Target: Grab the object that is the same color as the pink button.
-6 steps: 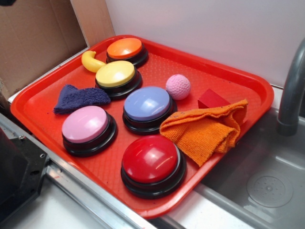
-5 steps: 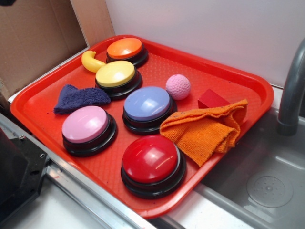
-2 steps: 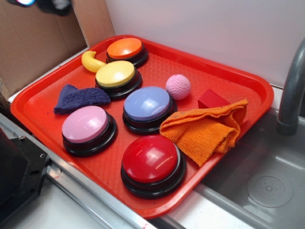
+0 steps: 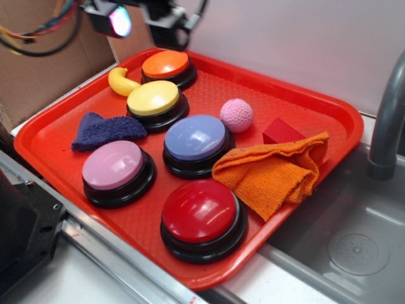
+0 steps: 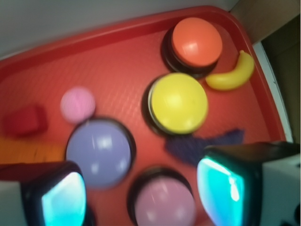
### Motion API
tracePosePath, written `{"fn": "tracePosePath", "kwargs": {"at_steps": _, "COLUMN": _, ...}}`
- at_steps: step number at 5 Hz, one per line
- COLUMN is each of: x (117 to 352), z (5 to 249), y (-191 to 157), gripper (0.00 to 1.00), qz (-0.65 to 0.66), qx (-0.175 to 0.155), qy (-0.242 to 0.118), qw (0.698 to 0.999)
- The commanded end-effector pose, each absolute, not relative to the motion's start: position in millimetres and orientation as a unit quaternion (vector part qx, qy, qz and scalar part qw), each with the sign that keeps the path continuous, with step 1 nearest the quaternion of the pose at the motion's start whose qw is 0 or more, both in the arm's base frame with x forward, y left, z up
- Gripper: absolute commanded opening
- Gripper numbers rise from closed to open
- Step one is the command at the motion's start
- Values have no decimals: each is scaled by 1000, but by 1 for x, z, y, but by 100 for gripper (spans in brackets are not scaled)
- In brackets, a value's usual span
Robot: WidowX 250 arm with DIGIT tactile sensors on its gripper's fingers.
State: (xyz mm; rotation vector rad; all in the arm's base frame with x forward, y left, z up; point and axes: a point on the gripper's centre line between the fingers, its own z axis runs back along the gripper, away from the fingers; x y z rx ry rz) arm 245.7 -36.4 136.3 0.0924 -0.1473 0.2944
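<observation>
We see the gripper (image 5: pixel 146 193) high over the far left corner of the red plastic tray (image 4: pixel 319 101); in the wrist view its two glowing teal fingers (image 5: pixel 221 186) stand wide apart with nothing between them. The small dimpled pink ball (image 4: pixel 236 115) rests on the tray floor, just behind the lavender-blue dome button (image 4: pixel 195 138) and near the red block (image 4: pixel 280 132), well apart from the gripper. The pale pink dome button on a black base (image 4: pixel 113 166) sits at the tray's near left, beside the blue one. A glossy red dome button (image 4: pixel 200 211) stands nearest the camera. The crumpled orange knit cloth (image 4: pixel 272 174) partly covers the block. A yellow dome button (image 4: pixel 153 98), an orange dome button (image 4: pixel 165 64), a yellow toy banana (image 4: pixel 121 82) and a dark blue cloth (image 4: pixel 103 130) fill the left side.
</observation>
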Motion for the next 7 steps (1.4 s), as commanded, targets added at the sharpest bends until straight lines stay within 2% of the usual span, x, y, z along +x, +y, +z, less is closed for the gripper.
{"fn": "tracePosePath", "kwargs": {"at_steps": 1, "x": 300, "z": 112, "y": -61, "gripper": 100, "qz": 204, "qx": 5, "qy": -120, "qw": 972}}
{"fn": "tracePosePath", "kwargs": {"at_steps": 3, "x": 317, "z": 75, "y": -78, "gripper": 100, "qz": 256, "qx": -20, "qy": -92, "qw": 962}}
{"fn": "tracePosePath", "kwargs": {"at_steps": 6, "x": 340, "z": 38, "y": -67, "gripper": 100, "qz": 259, "qx": 8, "qy": -83, "qw": 962}}
{"fn": "tracePosePath", "kwargs": {"at_steps": 7, "x": 344, "z": 39, "y": -65, "gripper": 0, "qz": 254, "qx": 12, "qy": -82, "qw": 964}}
